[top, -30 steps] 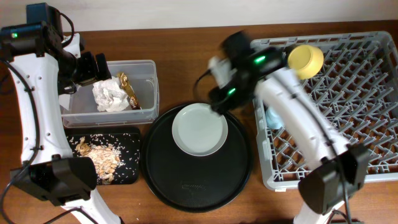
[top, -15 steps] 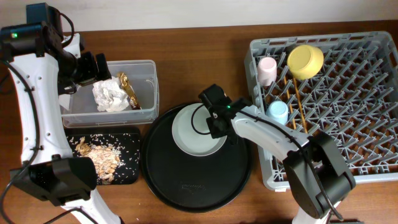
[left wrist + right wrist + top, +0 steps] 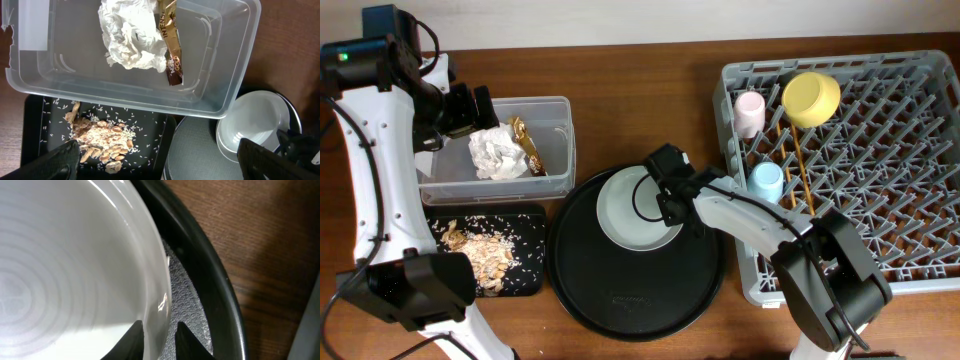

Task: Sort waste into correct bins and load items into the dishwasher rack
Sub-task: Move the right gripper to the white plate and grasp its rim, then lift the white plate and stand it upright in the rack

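The right pincer [image 3: 159, 339] is open at the right edge of the plate [image 3: 620, 215], mid-frame in the overhead view. In its wrist view one finger lies over the plate's inner slope and the other over the textured floor of the round tray [image 3: 620, 300], with the plate's rim between them; the jaws stand apart and do not clamp it. The plate lies flat in the upper half of the round tray, which sits on the worktop [image 3: 620, 80] at lower centre.

To the right, the rack [image 3: 890, 180] fills the right side of the frame. Along its left columns stand the pink cup [image 3: 749, 112] at the top and the blue cup [image 3: 766, 182] lower down. The bowl [image 3: 810, 97] is tipped on its side near the top edge, and the chopsticks [image 3: 798, 165] lie between the pegs just right of the cups.

The left pincer [image 3: 157, 150] hangs wide open and empty above the tub [image 3: 552, 115] at upper left. The tub holds the napkin [image 3: 497, 152] with the wrapper [image 3: 527, 148] touching its right side. Just below the tub, the black tray [image 3: 532, 270] carries the scraps [image 3: 475, 255], heaped towards its left.
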`<state>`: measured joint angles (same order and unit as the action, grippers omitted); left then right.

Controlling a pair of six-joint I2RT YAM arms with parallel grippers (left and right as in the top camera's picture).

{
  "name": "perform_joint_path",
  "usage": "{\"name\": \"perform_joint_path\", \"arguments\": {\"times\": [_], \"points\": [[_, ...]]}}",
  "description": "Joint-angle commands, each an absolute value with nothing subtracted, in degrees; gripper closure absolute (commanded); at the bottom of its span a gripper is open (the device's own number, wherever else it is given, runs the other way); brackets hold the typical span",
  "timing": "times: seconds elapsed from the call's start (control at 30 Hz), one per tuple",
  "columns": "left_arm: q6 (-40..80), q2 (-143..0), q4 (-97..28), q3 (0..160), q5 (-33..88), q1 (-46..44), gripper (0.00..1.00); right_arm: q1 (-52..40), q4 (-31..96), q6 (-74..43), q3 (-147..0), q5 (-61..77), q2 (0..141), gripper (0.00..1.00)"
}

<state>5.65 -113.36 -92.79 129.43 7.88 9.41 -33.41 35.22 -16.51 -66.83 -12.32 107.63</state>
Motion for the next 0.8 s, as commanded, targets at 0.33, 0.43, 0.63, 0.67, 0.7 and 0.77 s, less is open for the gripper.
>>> {"name": "perform_joint_path", "arguments": {"times": [0.33,0.43,0.63,0.67,0.7,0.77], "points": [[6.0,-113.3,-92.9,129.8,7.7,9.5,0.00,-33.3,34.2,-17.0,-66.4,-9.3,106.4,0.96],[6.0,-113.3,-92.9,129.8,7.6,9.5,0.01,-33.2,36.4,-13.2,-72.1,-12.7,99.7,0.96],[6.0,-113.3,-92.9,129.8,7.7,9.5,0.01,-33.2,39.7,7.6,-75.2,-52.4,75.8,0.96],[6.0,-113.3,-92.9,129.8,7.6,9.5,0.01,-32.9,37.5,13.9,-75.2,-59.8,73.3,0.96],[6.0,-113.3,-92.9,129.8,7.6,9.5,0.01,-31.3,34.7,22.8,-75.2,-66.5,70.6,0.96],[6.0,-113.3,-92.9,129.8,7.6,9.5,0.01,-26.1,33.6,30.1,-75.2,-68.2,68.8,0.96]]}}
